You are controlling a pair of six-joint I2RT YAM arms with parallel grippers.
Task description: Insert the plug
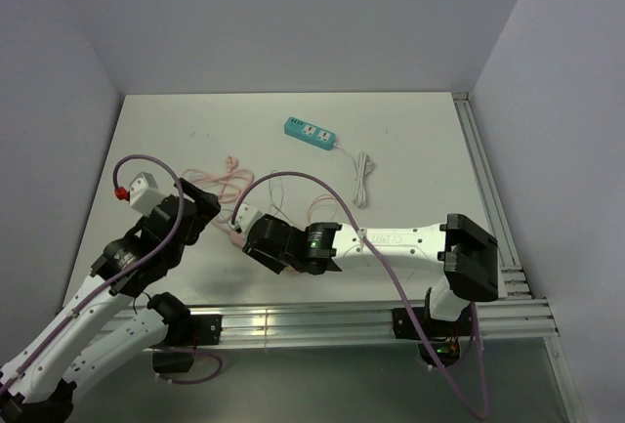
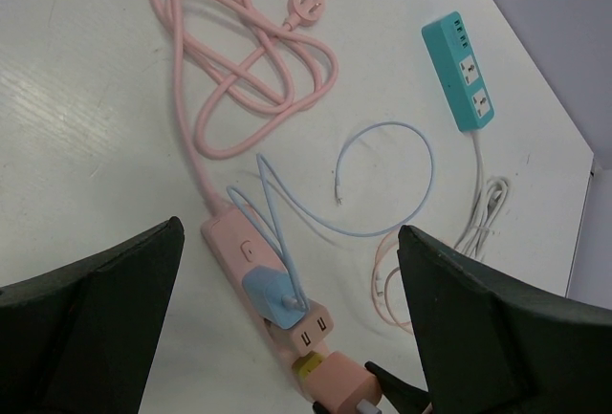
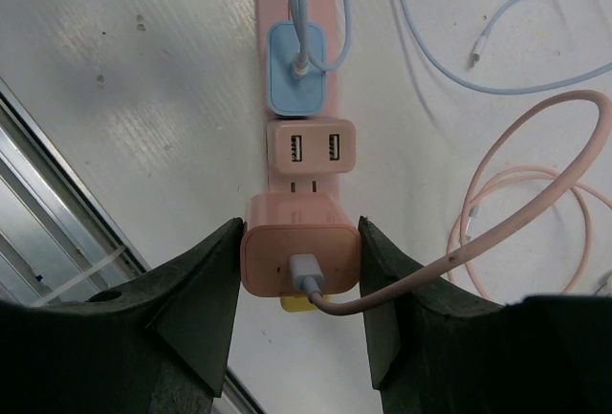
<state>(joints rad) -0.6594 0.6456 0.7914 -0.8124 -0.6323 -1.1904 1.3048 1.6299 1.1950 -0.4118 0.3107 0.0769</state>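
Two power strips lie on the white table (image 1: 410,149). The pink strip (image 2: 222,242) is a long rounded bar. The teal strip (image 2: 461,70) is a shorter block with two white socket faces.

There are two thick cords. The pink cord (image 2: 239,79) lies in loose loops and ends in a round mains plug (image 2: 308,1) with metal pins. The white cord (image 2: 486,206) is folded into a tight bundle by the teal strip. There are also two thin cables: the blue cable (image 2: 402,137) curves in an open ring with a bare tip, and the pink cable (image 3: 521,194) coils beside the pink strip.

Two square adapters sit in a row along the pink strip, and a third is held above it. The blue adapter (image 3: 296,75) is smooth, with the blue cable leaving it. The middle adapter (image 3: 311,149) is pink and shows two USB ports. The third is the plug (image 3: 301,242), a glossy pink cube with a grey connector in its face. It is held above the strip's near end over a small yellow piece (image 3: 292,304).

The right gripper (image 3: 299,251) is clamped on the plug, one matte black finger on each side. Whether the plug is fully seated cannot be told. The left gripper (image 2: 290,232) hangs above the strip with its jaws wide apart, holding nothing.

The lettering on the right forearm (image 1: 391,239) is too small to read.
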